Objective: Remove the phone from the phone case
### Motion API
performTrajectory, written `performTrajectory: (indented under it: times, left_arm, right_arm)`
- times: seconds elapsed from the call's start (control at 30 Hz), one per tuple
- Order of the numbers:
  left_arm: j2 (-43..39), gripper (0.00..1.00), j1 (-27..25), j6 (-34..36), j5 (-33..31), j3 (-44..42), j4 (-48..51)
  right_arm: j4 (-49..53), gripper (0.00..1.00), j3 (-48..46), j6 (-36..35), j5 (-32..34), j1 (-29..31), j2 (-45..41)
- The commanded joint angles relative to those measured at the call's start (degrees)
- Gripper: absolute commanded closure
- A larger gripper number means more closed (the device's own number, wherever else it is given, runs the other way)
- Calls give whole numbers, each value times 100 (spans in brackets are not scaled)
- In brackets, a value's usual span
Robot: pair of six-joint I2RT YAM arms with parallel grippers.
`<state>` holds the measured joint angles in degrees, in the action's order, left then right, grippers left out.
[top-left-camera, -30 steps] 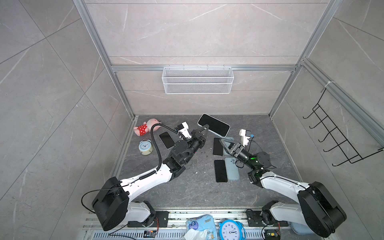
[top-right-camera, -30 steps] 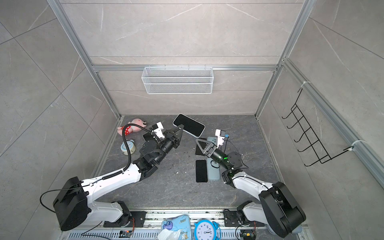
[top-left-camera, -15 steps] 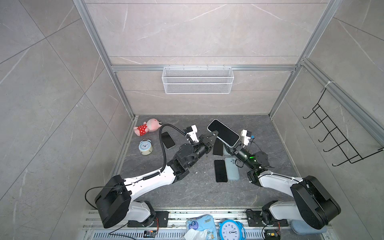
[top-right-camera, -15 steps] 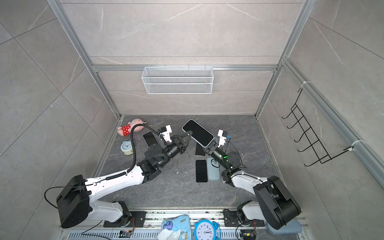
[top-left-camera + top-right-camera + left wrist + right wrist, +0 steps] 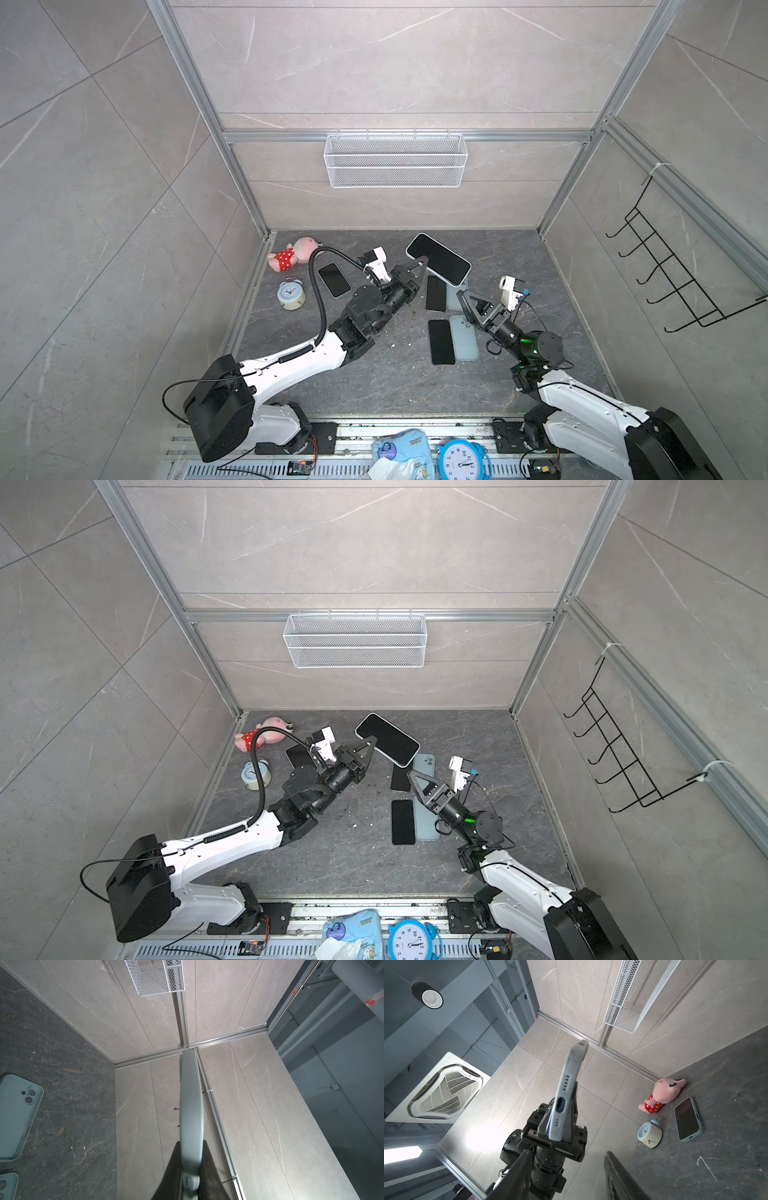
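Above the dark marbled bench point(image 5: 395, 386) we are holding our left arm point(image 5: 299, 361) out, the left tool point(image 5: 419, 266) clamping tight on one end of the phone point(image 5: 438, 258), which is sitting in its case point(image 5: 460, 281), raised, screen up. Our right tool point(image 5: 473, 300) is hanging half-spread, empty, nearby.

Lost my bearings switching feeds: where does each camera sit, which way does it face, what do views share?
Top views: overhead at the front, looking down and back over the dark stone floor; both arms, left claw, right claw.
Left wrist: behind the shut left claw, looking up into the right rear corner along the black-screened phone in its pale blue case.
Right wrist: behind the open right claw, facing left at that phone, the left claw, a pink plush toy.
Shared: all four show the phone and white wire basket.
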<state>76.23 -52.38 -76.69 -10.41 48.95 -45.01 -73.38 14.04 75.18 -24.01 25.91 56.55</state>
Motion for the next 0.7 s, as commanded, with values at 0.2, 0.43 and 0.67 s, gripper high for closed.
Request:
performTrajectory:
  times: [0.2, 0.43, 0.67]
  left_arm:
    - [76, 100, 0, 43, -31, 253, -736]
    - [94, 100, -18, 42, 25, 234, -781]
    - [112, 100, -12, 57, -4, 205, -807]
  right_arm:
    - [-173, 43, 221, 11, -69, 32, 476]
    - [-543, 43, 290, 120, -9, 30, 796]
    - [-501, 42, 362, 125, -69, 29, 777]
